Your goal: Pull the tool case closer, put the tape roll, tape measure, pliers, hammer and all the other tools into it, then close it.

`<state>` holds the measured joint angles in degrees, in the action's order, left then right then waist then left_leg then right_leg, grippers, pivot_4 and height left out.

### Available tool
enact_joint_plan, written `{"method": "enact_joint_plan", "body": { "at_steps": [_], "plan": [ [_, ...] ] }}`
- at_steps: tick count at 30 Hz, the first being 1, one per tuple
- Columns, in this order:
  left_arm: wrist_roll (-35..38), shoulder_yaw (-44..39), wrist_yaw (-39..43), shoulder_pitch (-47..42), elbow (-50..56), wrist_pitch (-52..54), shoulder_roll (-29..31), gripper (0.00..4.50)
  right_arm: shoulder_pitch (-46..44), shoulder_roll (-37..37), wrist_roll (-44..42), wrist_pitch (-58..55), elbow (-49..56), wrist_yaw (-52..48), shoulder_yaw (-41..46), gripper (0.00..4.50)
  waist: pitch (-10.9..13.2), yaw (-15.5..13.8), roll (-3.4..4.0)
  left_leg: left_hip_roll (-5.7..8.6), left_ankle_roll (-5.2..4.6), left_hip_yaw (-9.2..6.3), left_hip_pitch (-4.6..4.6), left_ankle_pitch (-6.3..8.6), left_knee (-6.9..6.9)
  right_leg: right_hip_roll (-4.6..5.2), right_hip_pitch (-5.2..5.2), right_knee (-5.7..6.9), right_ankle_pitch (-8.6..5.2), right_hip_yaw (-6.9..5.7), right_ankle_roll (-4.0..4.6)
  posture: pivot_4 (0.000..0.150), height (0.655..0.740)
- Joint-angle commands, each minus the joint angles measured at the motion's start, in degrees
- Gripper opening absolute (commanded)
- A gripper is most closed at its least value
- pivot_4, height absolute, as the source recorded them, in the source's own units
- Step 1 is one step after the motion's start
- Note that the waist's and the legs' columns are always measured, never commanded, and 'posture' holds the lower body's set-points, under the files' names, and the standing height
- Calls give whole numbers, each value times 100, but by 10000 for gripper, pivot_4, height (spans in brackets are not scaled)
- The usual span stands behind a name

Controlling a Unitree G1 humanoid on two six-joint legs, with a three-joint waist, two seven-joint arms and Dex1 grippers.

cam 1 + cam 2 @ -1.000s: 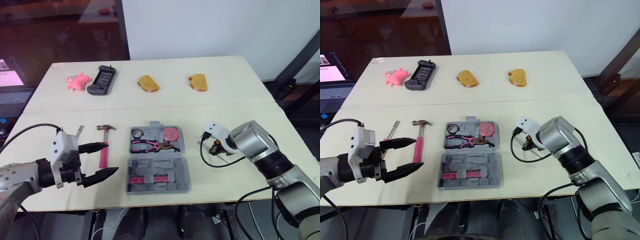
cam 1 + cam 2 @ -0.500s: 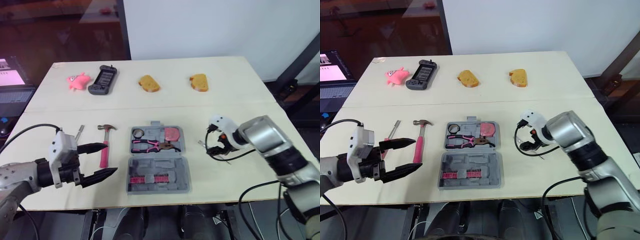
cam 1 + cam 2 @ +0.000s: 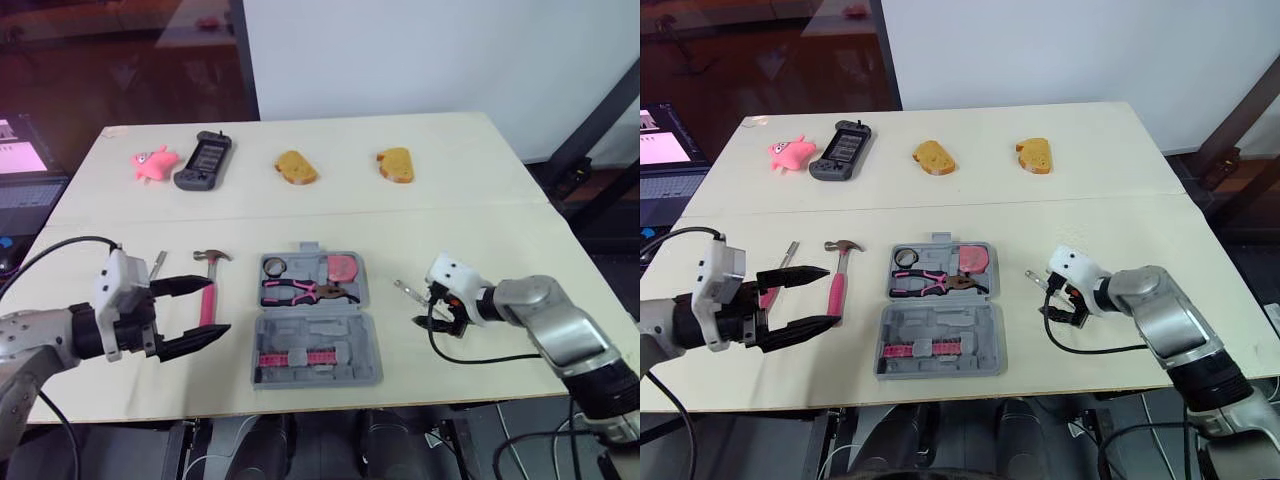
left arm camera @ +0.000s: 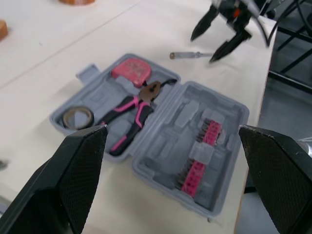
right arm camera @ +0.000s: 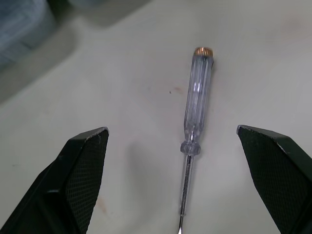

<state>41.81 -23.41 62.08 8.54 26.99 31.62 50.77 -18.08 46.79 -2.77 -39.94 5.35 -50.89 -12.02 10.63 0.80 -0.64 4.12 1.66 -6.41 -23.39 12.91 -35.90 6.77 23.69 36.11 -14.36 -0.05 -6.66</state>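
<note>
The grey tool case (image 3: 370,325) lies open at the table's front middle. Its far half holds a tape roll (image 3: 275,266), pink-handled pliers (image 3: 300,292) and a pink tape measure (image 3: 343,268); its near half holds a pink bit strip (image 3: 295,357). A pink-handled hammer (image 3: 208,292) lies left of the case, with a small tool (image 3: 158,263) beyond it. My left gripper (image 3: 220,307) hovers open by the hammer handle. A clear screwdriver (image 5: 197,97) rests on the table right of the case, and my right gripper (image 3: 425,311) stands open just over it, holding nothing.
Along the table's far half sit a pink toy (image 3: 152,162), a dark handheld console (image 3: 204,159) and two bread pieces (image 3: 296,166) (image 3: 396,164). A laptop (image 3: 25,185) stands off the left edge. A black cable loops under my right wrist (image 3: 470,352).
My right arm has drawn back to the right, and its fingers have opened over the clear screwdriver. My left gripper has stayed in place by the hammer.
</note>
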Motion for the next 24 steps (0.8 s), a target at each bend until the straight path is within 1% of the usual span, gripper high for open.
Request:
{"method": "enact_joint_plan", "body": {
  "at_steps": [1,3,6,7,8,13,24],
  "plan": [
    [-7,-81,62,-34,-2,-83,78,45000,-9,-136,38,438,-368,198,181,44458,0,-10,1,0,0,0,0,0,0,0,0,0,0,0,0,1500,7400],
    [-20,-93,81,-10,-1,-80,88,45000,-83,-177,67,484,-620,225,161,44458,0,-13,1,1,0,0,0,0,-1,0,-1,-1,0,0,0,1500,7400],
    [-9,-127,97,69,49,-55,99,45000,-187,-321,-78,219,-830,264,272,44458,0,-13,-1,1,0,-3,2,0,-4,0,-6,-1,-1,-1,3,1500,7400],
    [-7,-135,95,94,69,-57,98,45000,-187,-327,-67,208,-879,257,271,39150,0,-12,-1,1,0,-3,2,0,-4,-1,-7,-1,-1,0,3,1500,7400],
    [-7,-136,91,108,80,-57,98,45000,-184,-325,-62,195,-934,246,262,36312,0,-13,-1,1,0,-3,3,0,-4,0,-7,-1,-1,0,3,1500,7400],
    [5,-156,92,157,95,-60,106,45000,-160,-287,-104,130,-960,199,264,11746,-1,-23,-1,1,0,-5,4,0,-6,0,-12,-2,-1,-1,3,1500,7400],
    [-41,-84,125,98,19,-108,103,45000,-117,-302,-158,-103,-818,174,313,11746,-1,-27,-1,1,0,-6,4,0,-6,0,-12,-2,-2,-2,3,1500,7400]
  ]
}}
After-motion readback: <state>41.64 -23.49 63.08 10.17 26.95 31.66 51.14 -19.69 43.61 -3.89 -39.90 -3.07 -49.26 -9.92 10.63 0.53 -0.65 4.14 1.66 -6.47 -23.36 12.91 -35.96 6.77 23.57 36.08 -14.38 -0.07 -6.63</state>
